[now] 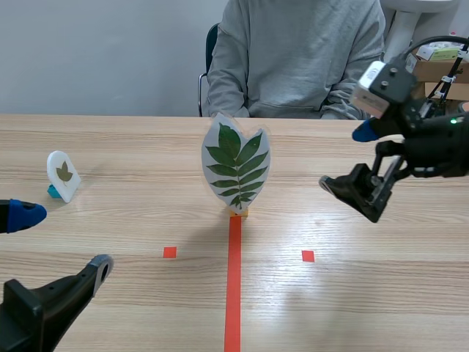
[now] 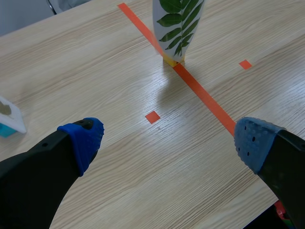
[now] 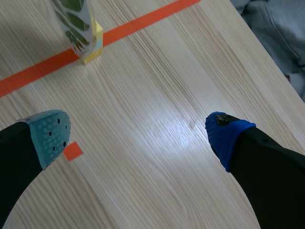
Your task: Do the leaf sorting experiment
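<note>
Two leaf cards: big card (image 1: 236,167) stands mid table (image 1: 132,147), partway along the tape line (image 1: 233,279); small card (image 1: 63,174) stands near the left edge. My left pincer (image 1: 67,239) and right pincer (image 1: 346,158) are both spread, empty.

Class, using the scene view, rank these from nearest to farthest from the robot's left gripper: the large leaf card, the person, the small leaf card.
From the left gripper:
1. small leaf card, standing on the left, just ahead of the gripper.
2. large leaf card, upright in the middle.
3. person, seated across, at the far side.
</note>
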Action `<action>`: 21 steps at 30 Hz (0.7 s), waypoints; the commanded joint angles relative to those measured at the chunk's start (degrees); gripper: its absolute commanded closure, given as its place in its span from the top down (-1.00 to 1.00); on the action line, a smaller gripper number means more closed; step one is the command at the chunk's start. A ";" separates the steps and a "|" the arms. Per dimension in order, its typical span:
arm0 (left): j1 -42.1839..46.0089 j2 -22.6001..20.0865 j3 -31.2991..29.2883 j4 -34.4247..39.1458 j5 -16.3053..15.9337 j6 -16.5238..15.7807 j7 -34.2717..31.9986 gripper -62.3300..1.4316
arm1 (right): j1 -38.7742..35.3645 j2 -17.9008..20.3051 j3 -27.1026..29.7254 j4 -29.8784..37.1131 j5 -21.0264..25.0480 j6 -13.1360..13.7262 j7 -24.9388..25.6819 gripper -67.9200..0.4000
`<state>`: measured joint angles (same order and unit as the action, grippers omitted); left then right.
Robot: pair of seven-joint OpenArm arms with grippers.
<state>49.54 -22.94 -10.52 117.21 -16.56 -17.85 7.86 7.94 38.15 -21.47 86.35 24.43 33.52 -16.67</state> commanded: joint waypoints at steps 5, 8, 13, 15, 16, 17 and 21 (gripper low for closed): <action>-0.02 2.29 0.20 0.17 -0.37 0.11 1.01 0.88 | 12.04 -7.04 -8.87 -8.28 -1.46 1.09 2.51 0.70; -0.02 3.23 0.20 0.17 -0.35 0.11 1.20 0.88 | 17.11 -11.76 -13.66 -15.08 -4.24 1.29 4.85 0.70; -0.02 3.26 0.20 0.17 -0.35 0.13 2.10 0.88 | 21.77 -18.51 -18.60 -22.84 -7.65 1.49 7.23 0.70; -0.02 3.26 0.15 0.17 -0.35 0.13 2.32 0.88 | 22.05 -20.20 -19.10 -24.22 -8.20 1.46 7.21 0.70; -0.02 3.26 0.15 0.17 -0.35 0.13 2.32 0.88 | 22.05 -20.68 -19.19 -24.59 -8.20 1.46 7.30 0.70; -0.02 3.26 0.15 0.17 -0.35 0.13 2.32 0.88 | 21.88 -20.90 -19.30 -24.76 -8.17 1.46 7.69 0.67; -0.02 3.23 0.15 0.17 -0.35 0.13 2.29 0.88 | 21.27 -21.03 -19.39 -24.76 -8.20 1.44 8.70 0.29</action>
<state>49.54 -20.03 -10.52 117.19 -16.56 -17.82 10.90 29.04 15.81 -41.47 59.83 15.81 34.98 -8.82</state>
